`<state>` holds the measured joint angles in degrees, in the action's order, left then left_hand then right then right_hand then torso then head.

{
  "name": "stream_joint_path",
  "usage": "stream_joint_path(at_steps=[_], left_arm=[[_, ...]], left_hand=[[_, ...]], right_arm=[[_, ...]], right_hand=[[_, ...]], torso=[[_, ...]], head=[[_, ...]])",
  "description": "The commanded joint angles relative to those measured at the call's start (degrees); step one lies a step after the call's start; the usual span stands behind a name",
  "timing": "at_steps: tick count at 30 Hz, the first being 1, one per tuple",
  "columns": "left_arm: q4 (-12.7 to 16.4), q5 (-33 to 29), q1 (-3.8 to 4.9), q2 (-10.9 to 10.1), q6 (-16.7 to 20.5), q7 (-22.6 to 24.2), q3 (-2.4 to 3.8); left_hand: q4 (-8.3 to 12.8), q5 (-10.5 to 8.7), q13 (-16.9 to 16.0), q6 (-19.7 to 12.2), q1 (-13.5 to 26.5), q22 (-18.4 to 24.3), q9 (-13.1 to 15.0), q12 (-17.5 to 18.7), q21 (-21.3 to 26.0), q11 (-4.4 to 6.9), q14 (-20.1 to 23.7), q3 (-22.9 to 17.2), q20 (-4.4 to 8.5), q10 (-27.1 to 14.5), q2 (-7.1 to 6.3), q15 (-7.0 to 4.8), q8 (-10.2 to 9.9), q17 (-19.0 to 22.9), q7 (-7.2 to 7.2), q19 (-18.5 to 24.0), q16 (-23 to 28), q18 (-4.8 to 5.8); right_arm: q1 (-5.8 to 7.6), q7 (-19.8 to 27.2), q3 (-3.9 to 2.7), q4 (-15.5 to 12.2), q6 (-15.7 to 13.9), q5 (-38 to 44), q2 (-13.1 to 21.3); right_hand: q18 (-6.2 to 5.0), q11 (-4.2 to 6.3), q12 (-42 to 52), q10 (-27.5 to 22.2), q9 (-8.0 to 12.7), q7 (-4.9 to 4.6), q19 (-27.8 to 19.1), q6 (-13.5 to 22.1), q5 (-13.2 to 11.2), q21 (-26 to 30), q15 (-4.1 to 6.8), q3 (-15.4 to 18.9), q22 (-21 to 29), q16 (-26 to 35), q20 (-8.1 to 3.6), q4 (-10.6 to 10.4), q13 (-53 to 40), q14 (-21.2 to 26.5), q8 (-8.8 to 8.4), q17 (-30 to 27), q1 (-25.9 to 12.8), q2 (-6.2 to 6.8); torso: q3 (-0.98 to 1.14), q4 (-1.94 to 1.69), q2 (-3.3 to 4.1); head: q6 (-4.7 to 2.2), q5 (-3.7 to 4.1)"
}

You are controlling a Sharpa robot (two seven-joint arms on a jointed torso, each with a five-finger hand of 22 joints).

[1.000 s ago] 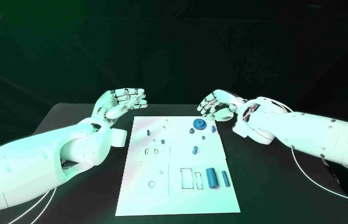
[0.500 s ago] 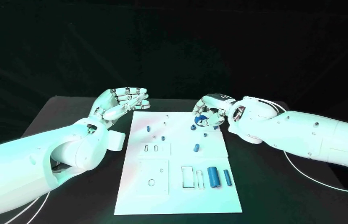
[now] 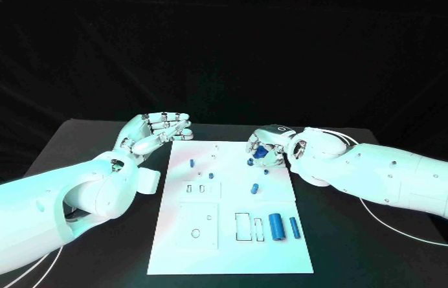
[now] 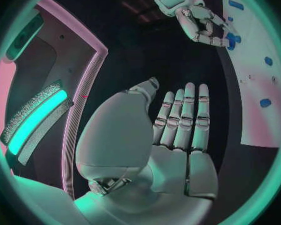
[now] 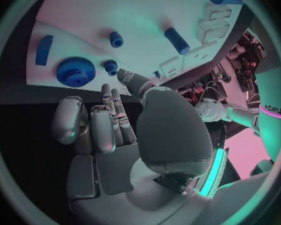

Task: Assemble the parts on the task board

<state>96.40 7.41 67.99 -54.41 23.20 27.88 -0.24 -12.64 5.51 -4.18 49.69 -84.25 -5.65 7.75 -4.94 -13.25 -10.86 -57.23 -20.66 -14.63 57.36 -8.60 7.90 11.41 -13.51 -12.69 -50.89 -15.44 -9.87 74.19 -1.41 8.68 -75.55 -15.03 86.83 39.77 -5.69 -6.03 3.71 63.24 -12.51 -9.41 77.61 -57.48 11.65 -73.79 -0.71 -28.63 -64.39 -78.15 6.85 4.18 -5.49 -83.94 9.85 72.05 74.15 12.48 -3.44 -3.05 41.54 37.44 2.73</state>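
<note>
The white task board (image 3: 228,236) lies in the middle of the black table. My right hand (image 3: 268,147) hovers over its far right corner, fingers curled down around the blue gear (image 3: 261,152) without gripping it. In the right wrist view the gear (image 5: 75,71) lies flat on the board just beyond my fingertips (image 5: 108,91), next to a small blue peg (image 5: 110,66). My left hand (image 3: 155,132) is raised off the board's far left corner, palm sideways, fingers together, holding nothing.
A thick blue cylinder (image 3: 276,226) and a thin one (image 3: 295,228) lie at the board's near right, beside rectangular slots (image 3: 241,227). Small blue pieces (image 3: 255,188) (image 3: 191,163) sit mid-board. Bare black table (image 3: 364,249) surrounds the board.
My right hand has moved left over the board's far right corner and turned its fingers down over the gear. The left hand has stayed put.
</note>
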Motion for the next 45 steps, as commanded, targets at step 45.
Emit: stream_joint_path(at_steps=[45], left_arm=[[-0.17, 0.23, 0.43, 0.03, -1.85, -0.84, 0.07]], left_hand=[[-0.26, -0.29, 0.06, 0.01, 0.63, 0.00, 0.11, 0.47, -0.30, 0.02, 0.79, -0.34, -0.09, 0.33, -0.44, 0.23, 0.31, -0.26, -1.31, -0.42, -0.43, -0.62]], right_arm=[[-0.96, -0.89, 0.00, 2.34, -3.43, 1.11, -2.68]], right_hand=[[1.80, 1.32, 1.64, 6.72, -3.20, 0.86, 2.35, -3.02, -1.86, -4.86, 0.46, -6.29, -7.22, -3.86, -0.49, -2.66, -0.44, -3.30, 2.61, 2.71, -0.19, -2.26]], torso=[[-0.40, -0.11, 1.17]], head=[[-0.25, -0.23]])
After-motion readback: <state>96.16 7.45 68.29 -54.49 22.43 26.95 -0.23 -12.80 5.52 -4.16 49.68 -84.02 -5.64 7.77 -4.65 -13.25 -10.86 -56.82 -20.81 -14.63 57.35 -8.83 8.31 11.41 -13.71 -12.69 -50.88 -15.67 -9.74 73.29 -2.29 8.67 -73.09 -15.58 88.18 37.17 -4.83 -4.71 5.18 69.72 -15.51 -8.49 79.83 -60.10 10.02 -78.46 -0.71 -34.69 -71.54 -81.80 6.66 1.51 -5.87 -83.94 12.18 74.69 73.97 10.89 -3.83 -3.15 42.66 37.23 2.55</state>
